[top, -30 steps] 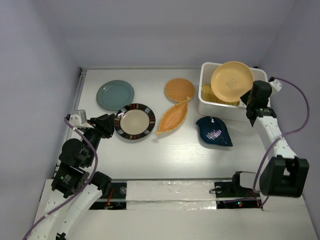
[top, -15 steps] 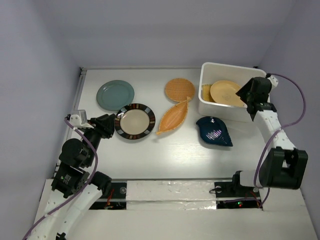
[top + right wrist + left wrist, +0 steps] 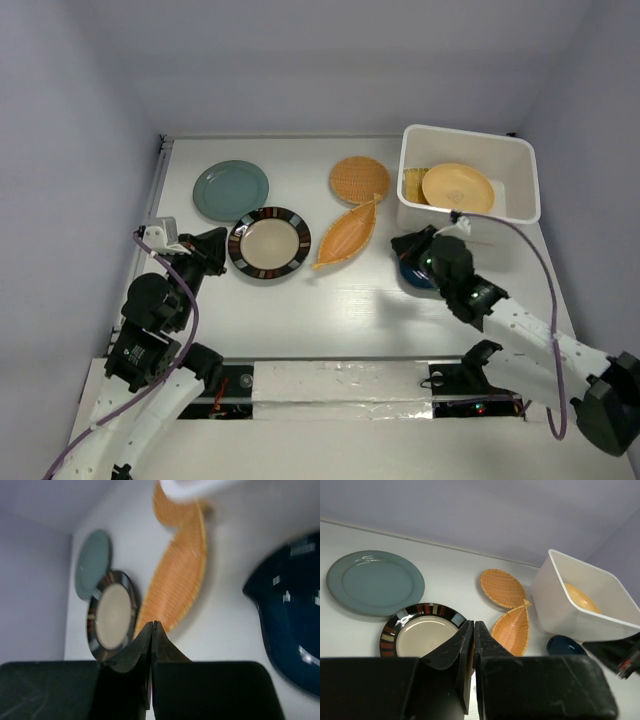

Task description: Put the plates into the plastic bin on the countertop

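The white plastic bin (image 3: 520, 168) stands at the back right and holds the yellow round plate (image 3: 458, 186) over a yellow woven-look dish (image 3: 412, 185). On the countertop (image 3: 340, 295) lie the teal plate (image 3: 231, 189), the dark-rimmed cream plate (image 3: 269, 242), the orange woven round plate (image 3: 359, 178), the orange leaf-shaped plate (image 3: 346, 232) and the dark blue plate (image 3: 410, 272), partly hidden by my right arm. My right gripper (image 3: 401, 243) is shut and empty, just left of the blue plate (image 3: 290, 620). My left gripper (image 3: 222, 238) is shut and empty beside the cream plate (image 3: 420, 635).
Pale lilac walls border the countertop on three sides. The arm bases and a taped strip (image 3: 340, 382) lie along the near edge.
The yellow plate went from my right gripper into the bin. My right arm then swung out of the bin, forward and left, down by the blue plate. The left arm barely moved.
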Motion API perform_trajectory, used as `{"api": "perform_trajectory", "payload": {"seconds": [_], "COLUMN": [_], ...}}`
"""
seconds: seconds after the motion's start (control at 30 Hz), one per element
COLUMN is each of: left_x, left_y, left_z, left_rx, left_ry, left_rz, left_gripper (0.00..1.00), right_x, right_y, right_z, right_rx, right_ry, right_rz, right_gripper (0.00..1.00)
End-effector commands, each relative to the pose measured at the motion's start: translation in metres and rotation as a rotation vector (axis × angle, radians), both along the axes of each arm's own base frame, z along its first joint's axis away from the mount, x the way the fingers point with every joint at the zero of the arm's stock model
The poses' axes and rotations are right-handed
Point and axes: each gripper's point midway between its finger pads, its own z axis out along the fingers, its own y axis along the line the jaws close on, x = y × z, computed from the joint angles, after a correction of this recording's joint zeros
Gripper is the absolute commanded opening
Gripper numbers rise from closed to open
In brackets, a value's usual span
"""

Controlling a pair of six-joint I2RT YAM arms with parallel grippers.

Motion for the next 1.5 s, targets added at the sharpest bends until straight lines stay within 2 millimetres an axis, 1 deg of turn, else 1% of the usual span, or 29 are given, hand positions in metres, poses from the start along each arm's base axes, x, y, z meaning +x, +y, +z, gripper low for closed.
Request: {"api": "perform_trajectory", "payload": {"seconds": [0.0,0.03,0.07,0.1,0.13,0.2,0.23,0.33,0.37,0.47,0.5,0.6,0.7,0.77,0.8,0.83,0.9,0.93,1.03,1.13,1.17,1.2,1.23,1.27,1.3,1.33,1.4,1.43,1.47], "left_x": [0.0,0.0,0.0,0.0,-0.001,-0.002,-0.002,-0.003,-0.003,-0.003,-0.004,-0.005,-0.004,-0.004,-0.004,-0.004,-0.004,-0.004,-0.004,-0.004,-0.004,-0.004,-0.004,-0.004,-0.004,-0.003,-0.003,-0.003,-0.003], "left_y": [-0.002,-0.002,-0.001,-0.001,-0.001,0.001,0.001,0.001,0.001,0.001,-0.001,-0.001,-0.001,-0.003,-0.004,-0.004,-0.003,-0.003,-0.003,-0.003,-0.003,-0.003,-0.003,-0.003,-0.003,-0.003,-0.003,-0.004,-0.004], "left_z": [0.013,0.013,0.013,0.013,0.013,0.013,0.013,0.013,0.013,0.014,0.014,0.014,0.013,0.013,0.013,0.013,0.013,0.013,0.014,0.013,0.013,0.013,0.013,0.013,0.013,0.013,0.014,0.013,0.014], "left_rx": [-0.009,-0.009,-0.009,-0.011,-0.012,-0.013,-0.013,-0.012,-0.013,-0.012,-0.015,-0.013,-0.011,-0.009,-0.01,-0.011,-0.011,-0.011,-0.01,-0.009,-0.011,-0.01,-0.011,-0.011,-0.009,-0.011,-0.01,-0.011,-0.011], "left_ry": [-0.033,-0.033,-0.034,-0.036,-0.035,-0.035,-0.035,-0.034,-0.033,-0.037,-0.039,-0.039,-0.035,-0.034,-0.033,-0.034,-0.034,-0.035,-0.036,-0.031,-0.034,-0.033,-0.034,-0.034,-0.034,-0.034,-0.036,-0.034,-0.035], "left_rz": [-0.009,-0.006,-0.006,-0.006,-0.005,-0.001,0.002,-0.003,-0.005,-0.004,-0.015,-0.012,-0.012,-0.023,-0.023,-0.023,-0.021,-0.021,-0.021,-0.02,-0.02,-0.018,-0.018,-0.018,-0.018,-0.017,-0.018,-0.021,-0.023], "left_gripper": [0.02,0.01,0.01,0.01,0.02,0.05,0.06,0.08,0.09,0.1,0.1,0.11,0.11,0.11,0.11,0.11,0.11,0.11,0.11,0.11,0.11,0.11,0.11,0.11,0.12,0.12,0.12,0.13,0.13], "right_x": [0.004,0.003,0.001,0.002,0.005,0.008,0.011,0.02,0.022,0.029,0.03,0.038,0.047,0.048,0.048,0.047,0.045,0.041,0.029,0.011,0.004,-0.001,-0.009,-0.014,-0.018,-0.02,-0.021,-0.024,-0.015], "right_y": [0.019,0.029,0.048,0.055,0.064,0.077,0.077,0.082,0.084,0.095,0.098,0.105,0.111,0.113,0.113,0.112,0.109,0.104,0.1,0.099,0.094,0.095,0.102,0.097,0.095,0.092,0.077,0.063,0.039], "right_z": [-0.025,-0.032,-0.027,-0.033,-0.053,-0.058,-0.073,-0.079,-0.093,-0.106,-0.121,-0.133,-0.136,-0.146,-0.148,-0.151,-0.153,-0.158,-0.152,-0.126,-0.119,-0.093,-0.078,-0.068,-0.039,-0.025,0.009,0.04,0.056], "right_rx": [0.14,0.125,0.124,0.106,0.06,0.072,0.054,0.085,0.064,0.042,0.028,0.03,0.014,-0.009,-0.002,0.0,0.002,-0.008,-0.035,-0.06,-0.092,-0.07,-0.064,-0.089,-0.06,-0.056,-0.067,-0.034,-0.05], "right_ry": [0.059,0.078,0.082,0.103,0.154,0.177,0.197,0.179,0.209,0.246,0.273,0.279,0.275,0.292,0.3,0.304,0.31,0.317,0.314,0.277,0.27,0.229,0.205,0.2,0.155,0.13,0.06,0.002,-0.037], "right_rz": [-0.107,-0.091,-0.069,-0.077,-0.085,-0.109,-0.132,-0.153,-0.164,-0.162,-0.172,-0.186,-0.192,-0.198,-0.202,-0.211,-0.216,-0.218,-0.201,-0.176,-0.183,-0.161,-0.129,-0.126,-0.105,-0.096,-0.107,-0.126,-0.201], "right_gripper": [0.0,0.0,0.0,0.06,0.24,0.46,0.6,0.65,0.65,0.64,0.63,0.62,0.61,0.57,0.54,0.45,0.37,0.21,0.04,0.0,0.0,0.0,0.0,0.0,0.0,0.0,0.0,0.0,0.0]}}
